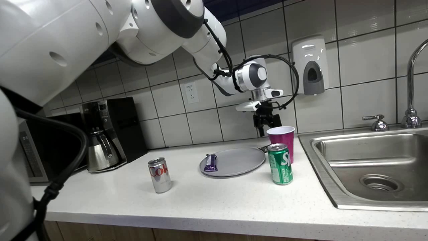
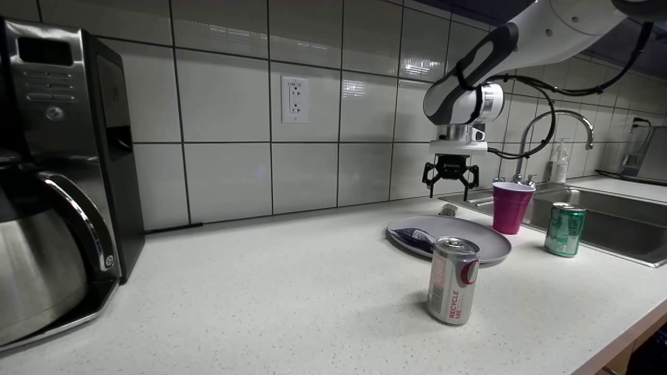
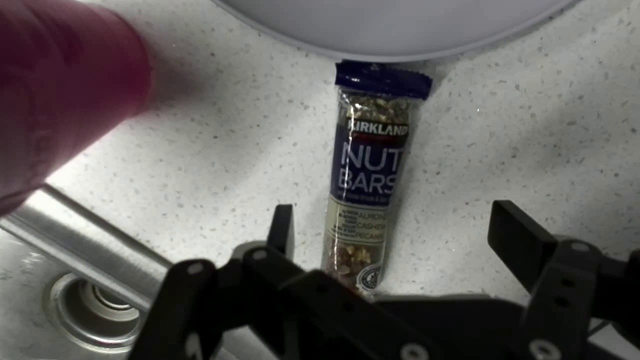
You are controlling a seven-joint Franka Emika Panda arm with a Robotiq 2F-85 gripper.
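Observation:
My gripper is open and empty above the counter. Its fingers stand apart on either side of the lower part of a nut bar in a clear and dark blue wrapper. The bar lies on the counter, its top end at the rim of a grey plate. In the exterior views the gripper hangs above the bar, which is partly hidden in an exterior view. A purple-wrapped bar lies on the plate. A magenta cup stands beside the plate.
A green can stands near the cup. A silver Coke can stands nearer the front. The sink with its faucet adjoins the cup's side. A coffee maker and a tiled wall bound the counter.

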